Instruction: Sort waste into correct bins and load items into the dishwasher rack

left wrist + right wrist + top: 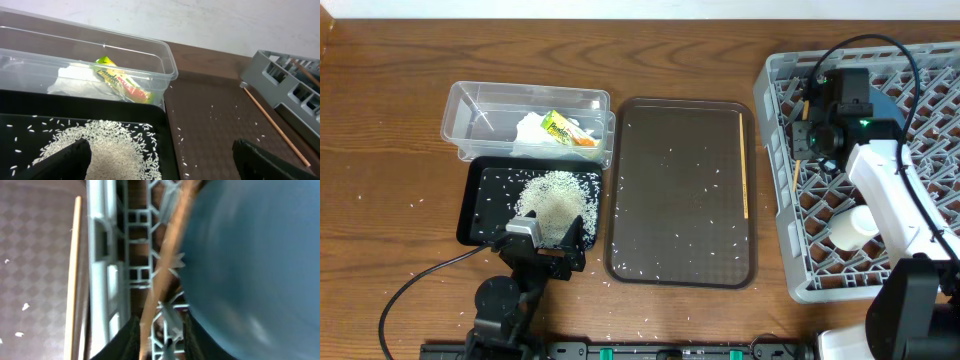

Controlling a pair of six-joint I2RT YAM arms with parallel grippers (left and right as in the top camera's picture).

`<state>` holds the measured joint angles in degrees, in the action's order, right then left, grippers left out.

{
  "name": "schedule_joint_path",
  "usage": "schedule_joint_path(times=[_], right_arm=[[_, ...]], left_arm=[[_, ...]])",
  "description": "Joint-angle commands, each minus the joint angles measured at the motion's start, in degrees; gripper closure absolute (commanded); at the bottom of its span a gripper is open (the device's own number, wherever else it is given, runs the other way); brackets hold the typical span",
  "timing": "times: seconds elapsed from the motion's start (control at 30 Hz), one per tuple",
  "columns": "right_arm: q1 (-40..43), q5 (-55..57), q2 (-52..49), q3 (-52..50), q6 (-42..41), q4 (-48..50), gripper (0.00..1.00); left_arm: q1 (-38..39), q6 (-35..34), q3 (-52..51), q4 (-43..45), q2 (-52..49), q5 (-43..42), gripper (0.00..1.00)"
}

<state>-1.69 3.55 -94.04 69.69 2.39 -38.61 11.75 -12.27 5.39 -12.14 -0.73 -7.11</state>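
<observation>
In the right wrist view my right gripper (pixel 160 330) stands open low inside the grey dishwasher rack (pixel 102 280). One wooden chopstick (pixel 165 260) lies loose between its fingers, next to the blue plate (pixel 250 255). From overhead, this gripper (pixel 803 128) is at the rack's (pixel 775 90) left side. A second chopstick (pixel 746 165) lies on the brown tray. My left gripper (pixel 161 147) hangs open over the right edge of the black tray (pixel 50 105), which holds a pile of rice (pixel 110 150). Tissue (pixel 75 80) and a wrapper (pixel 120 80) lie in the clear tub (pixel 165 55).
The brown serving tray (pixel 680 250) lies between the black tray and the rack, dotted with loose rice grains. More grains are scattered on the wooden table (pixel 380 120). A white bowl (pixel 850 228) sits in the rack, partly under the right arm.
</observation>
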Motion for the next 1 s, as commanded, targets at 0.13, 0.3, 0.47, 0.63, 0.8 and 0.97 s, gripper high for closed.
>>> schedule_joint_path(times=[0.13, 0.3, 0.47, 0.63, 0.8, 0.97], right_arm=[[-8.61, -5.75, 5.79, 0.26, -10.19, -3.06, 0.70], [-17.75, -2.36, 3.72, -1.27, -11.78, -3.10, 0.62], [-23.21, 13.25, -2.40, -2.99, -17.42, -2.69, 0.60], [-21.35, 14.51, -9.46, -3.02, -19.74, 1.03, 0.62], [-19.15, 8.22, -15.78, -3.02, -19.71, 4.50, 0.72], [-18.95, 7.10, -18.56, -3.02, -19.76, 4.85, 0.87]], left_arm=[[0.24, -0.70, -1.42, -0.39, 0.46, 0.50, 0.07], [0.24, -0.70, -1.42, -0.39, 0.46, 0.50, 0.07], [0.24, -0.70, -1.42, -0.39, 0.46, 0.50, 0.07], [0.24, -0.70, -1.42, -0.39, 0.46, 0.50, 0.07], [0.24, -0.70, -1.42, -0.39, 0.46, 0.50, 0.07], [0.24, -0.70, -1.42, -0.39, 0.46, 0.50, 0.07]])
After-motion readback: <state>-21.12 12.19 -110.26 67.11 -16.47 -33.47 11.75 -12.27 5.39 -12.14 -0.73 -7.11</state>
